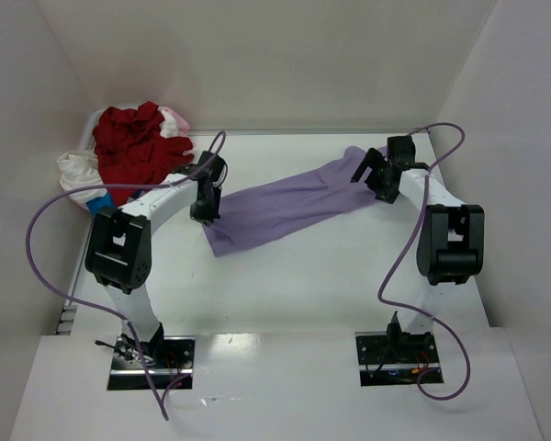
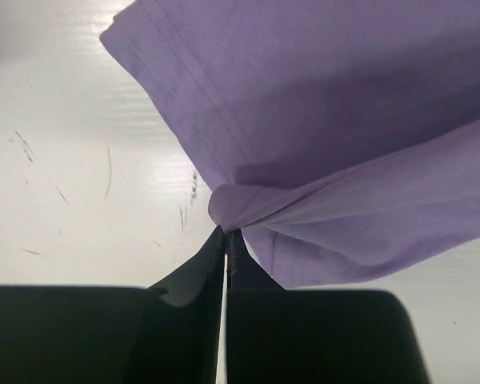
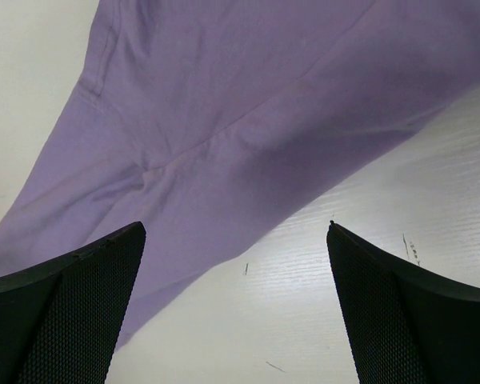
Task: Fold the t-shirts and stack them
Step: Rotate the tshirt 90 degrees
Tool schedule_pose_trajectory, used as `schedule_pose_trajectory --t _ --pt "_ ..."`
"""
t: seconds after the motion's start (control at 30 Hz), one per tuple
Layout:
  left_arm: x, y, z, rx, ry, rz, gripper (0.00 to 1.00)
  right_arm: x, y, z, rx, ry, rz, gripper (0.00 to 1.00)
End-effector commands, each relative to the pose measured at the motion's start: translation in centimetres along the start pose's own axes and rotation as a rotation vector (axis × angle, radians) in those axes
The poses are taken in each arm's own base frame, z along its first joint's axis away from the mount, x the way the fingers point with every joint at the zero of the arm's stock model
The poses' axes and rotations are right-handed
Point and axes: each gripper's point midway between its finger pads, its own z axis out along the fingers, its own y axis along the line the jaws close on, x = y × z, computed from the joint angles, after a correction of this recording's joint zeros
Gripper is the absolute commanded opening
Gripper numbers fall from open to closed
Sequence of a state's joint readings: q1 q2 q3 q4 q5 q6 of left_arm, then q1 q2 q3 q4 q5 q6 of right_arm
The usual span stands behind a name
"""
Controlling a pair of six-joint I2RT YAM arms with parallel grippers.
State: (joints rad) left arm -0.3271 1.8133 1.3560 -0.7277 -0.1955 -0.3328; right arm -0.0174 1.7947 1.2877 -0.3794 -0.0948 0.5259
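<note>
The lavender-purple t-shirt (image 1: 285,204) lies folded into a long band across the middle of the table. My left gripper (image 1: 204,213) is shut on its left edge; in the left wrist view the fingertips (image 2: 226,240) pinch a fold of the purple cloth (image 2: 328,136). My right gripper (image 1: 371,170) is open above the shirt's right end, holding nothing; the purple cloth (image 3: 224,120) lies under and beyond its fingers (image 3: 72,304). The bright red t-shirt (image 1: 136,147), the white one (image 1: 75,171) and the pale pink one (image 1: 174,119) lie in a heap at the back left.
White walls close the table at the back and both sides. A blue object (image 1: 100,202) peeks from under the heap beside the left arm. Bare white table (image 1: 331,285) lies in front of the purple shirt.
</note>
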Motion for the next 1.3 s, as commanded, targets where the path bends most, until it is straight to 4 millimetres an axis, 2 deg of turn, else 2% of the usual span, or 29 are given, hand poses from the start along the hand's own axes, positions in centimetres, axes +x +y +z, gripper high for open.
schedule_pose_trajectory --t 0.0,0.07,0.1,0.17,0.2,0.23,0.33,0.5,0.67,0.73,0.8,0.83,1.0,1.03,1.07,1.27 --pt "-1.7 0.2 0.2 0.029 -0.021 0.011 0.01 -1.5 1.7 -2.0 -0.056 -0.067 -0.025 1.0" --pt "-2.1 0.7 0.7 0.026 -0.029 0.004 0.07 -1.5 1.7 -2.0 -0.056 -0.067 -0.025 1.0" --pt "-2.0 1.0 1.1 0.029 -0.018 0.008 0.27 -1.5 1.7 -2.0 -0.056 -0.067 -0.025 1.0" --pt "-2.6 0.9 1.1 0.031 -0.028 0.006 0.38 -1.2 1.5 -1.9 -0.051 -0.059 -0.024 1.0" --pt "-2.7 0.8 1.4 0.031 -0.028 0.006 0.51 -1.1 1.6 -1.9 -0.06 -0.053 -0.025 1.0" --pt "-2.7 0.8 1.4 0.031 -0.028 0.006 0.88 -1.1 1.7 -1.9 -0.06 -0.053 -0.015 1.0" --pt "-3.1 0.8 1.2 0.033 -0.039 0.016 1.0 -0.7 1.6 -1.8 -0.063 -0.04 -0.015 1.0" --pt "-3.3 0.3 -0.3 0.076 -0.068 0.021 1.0 -1.0 1.9 -2.1 -0.073 -0.056 -0.017 1.0" --pt "-2.6 -2.3 -2.2 0.221 -0.082 0.051 0.98 -1.3 2.1 -1.6 -0.085 -0.059 -0.029 1.0" --pt "-3.2 -3.6 -3.2 0.25 -0.13 0.106 0.98 -1.8 1.9 -0.8 -0.059 -0.061 -0.027 0.97" --pt "-4.0 -3.8 -3.4 0.272 -0.168 0.19 1.0 -2.5 2.1 -0.4 -0.051 -0.066 -0.026 0.97" --pt "-4.5 -4.3 -3.3 0.294 -0.174 0.229 1.0 -2.1 2.0 0.3 -0.031 -0.053 -0.03 0.97" --pt "-6.1 -5.4 -1.6 0.355 -0.195 0.481 1.0 -3.5 2.1 1.1 0.002 -0.068 -0.029 0.99" --pt "-5.4 -5.9 -0.5 0.373 -0.172 0.584 1.0 -2.9 2.2 1.6 0.004 -0.053 -0.035 0.99" --pt "-5.3 -5.4 0.3 0.342 -0.157 0.602 1.0 -3.4 2.5 1.4 -0.003 -0.064 -0.036 0.99" --pt "-4.6 -6.0 3.9 0.349 -0.109 0.709 1.0 -3.4 2.5 1.4 -0.003 -0.065 -0.036 0.99"
